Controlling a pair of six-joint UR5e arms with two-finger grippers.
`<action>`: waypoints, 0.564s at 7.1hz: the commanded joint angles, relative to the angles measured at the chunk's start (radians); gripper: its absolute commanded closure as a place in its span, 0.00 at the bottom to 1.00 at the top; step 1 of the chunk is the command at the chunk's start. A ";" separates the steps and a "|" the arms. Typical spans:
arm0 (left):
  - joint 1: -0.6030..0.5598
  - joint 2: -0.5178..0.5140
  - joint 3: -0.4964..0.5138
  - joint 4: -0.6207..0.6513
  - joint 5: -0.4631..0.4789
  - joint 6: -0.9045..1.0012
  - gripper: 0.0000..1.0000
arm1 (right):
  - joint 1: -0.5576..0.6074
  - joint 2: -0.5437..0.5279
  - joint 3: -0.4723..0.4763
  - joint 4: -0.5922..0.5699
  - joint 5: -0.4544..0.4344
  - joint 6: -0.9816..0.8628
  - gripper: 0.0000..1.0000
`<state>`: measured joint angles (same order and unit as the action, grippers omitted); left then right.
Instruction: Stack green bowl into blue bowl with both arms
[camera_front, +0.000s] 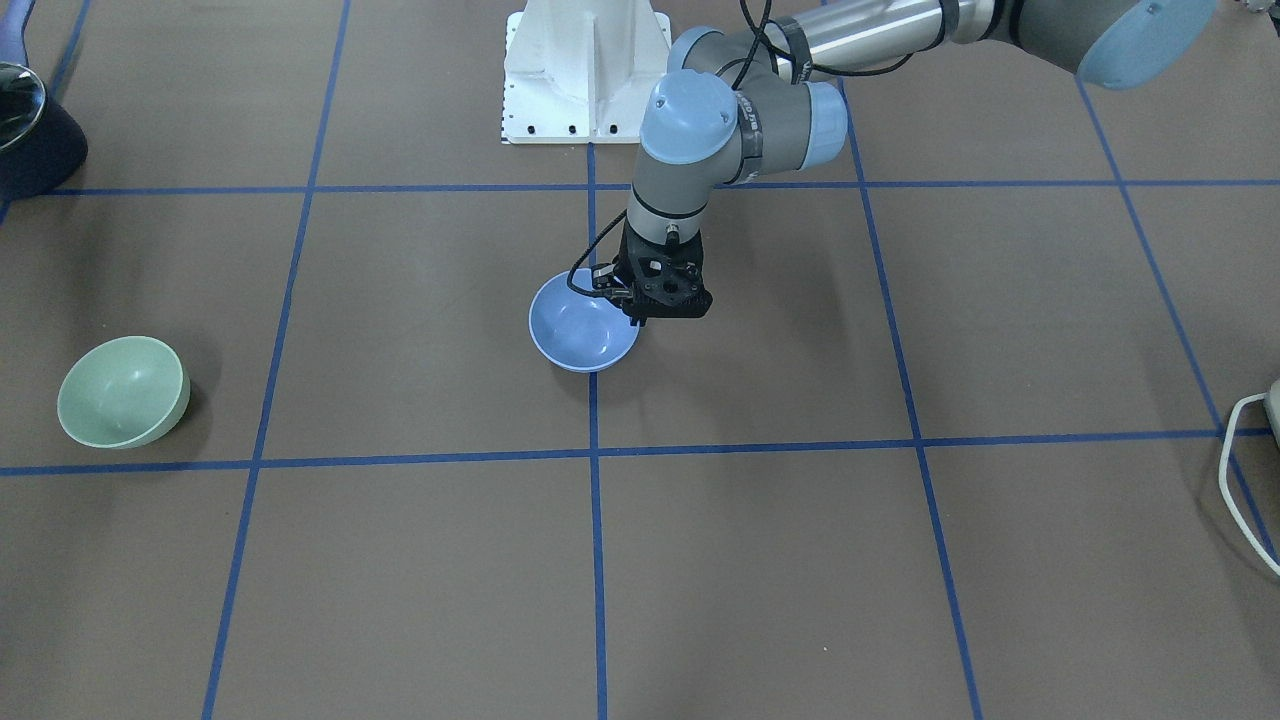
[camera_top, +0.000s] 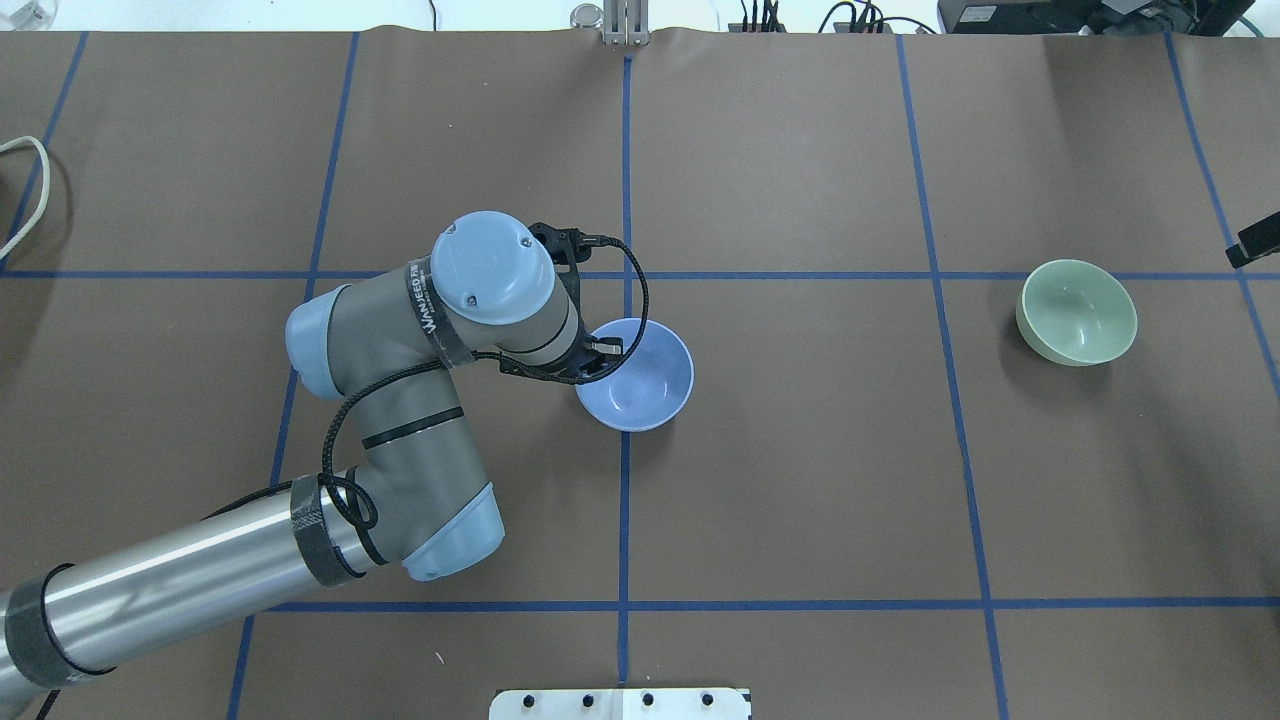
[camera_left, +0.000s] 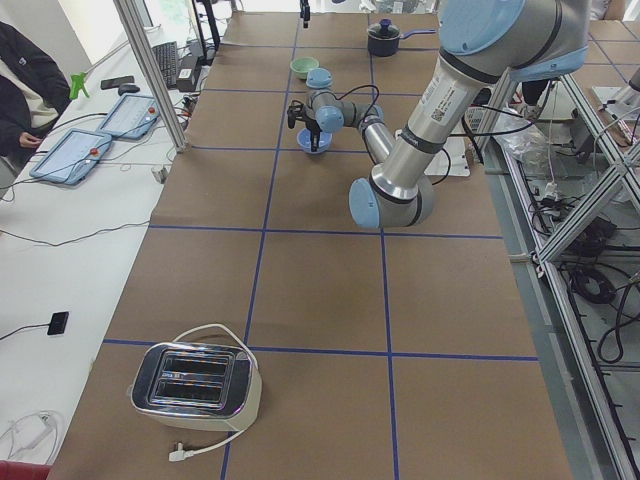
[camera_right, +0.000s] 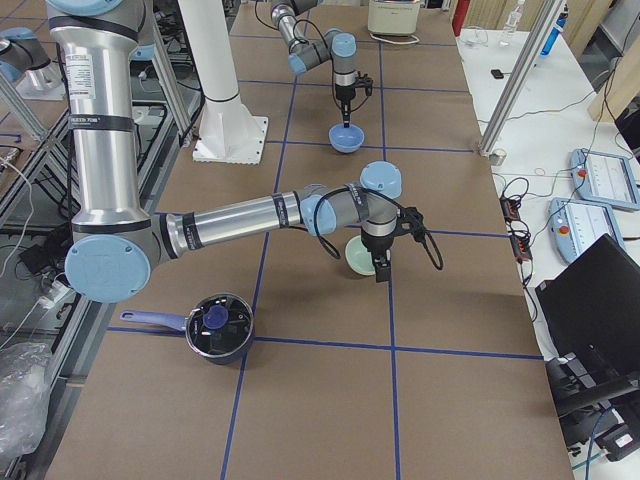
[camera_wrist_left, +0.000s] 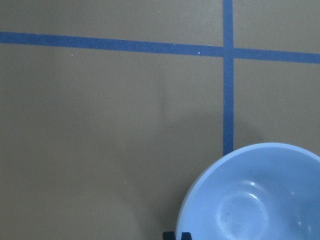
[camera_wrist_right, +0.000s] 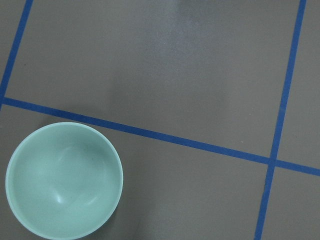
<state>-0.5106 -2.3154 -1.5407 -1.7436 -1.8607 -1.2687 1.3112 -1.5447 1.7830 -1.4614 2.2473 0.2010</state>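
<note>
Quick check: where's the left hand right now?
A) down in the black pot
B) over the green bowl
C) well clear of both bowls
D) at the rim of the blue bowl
D: the front and overhead views show the left hand at the rim of the blue bowl, and the green bowl sits alone, far off to the side.

left gripper (camera_front: 638, 312): pointing down, fingertips at the rim of the blue bowl (camera_front: 580, 328)
blue bowl: open side up, right against the gripper
green bowl (camera_front: 122, 392): well apart from the gripper
</note>
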 joint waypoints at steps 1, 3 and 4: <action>0.001 0.002 -0.002 -0.001 0.005 0.008 0.81 | -0.001 0.000 0.001 0.000 0.000 0.000 0.00; 0.000 0.005 -0.009 0.001 0.011 0.023 0.46 | -0.001 0.000 -0.001 0.000 0.000 0.000 0.00; -0.006 0.008 -0.025 0.003 0.009 0.052 0.02 | -0.001 0.000 -0.001 0.000 0.000 0.000 0.00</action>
<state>-0.5118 -2.3102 -1.5520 -1.7428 -1.8512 -1.2437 1.3105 -1.5447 1.7832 -1.4619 2.2473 0.2009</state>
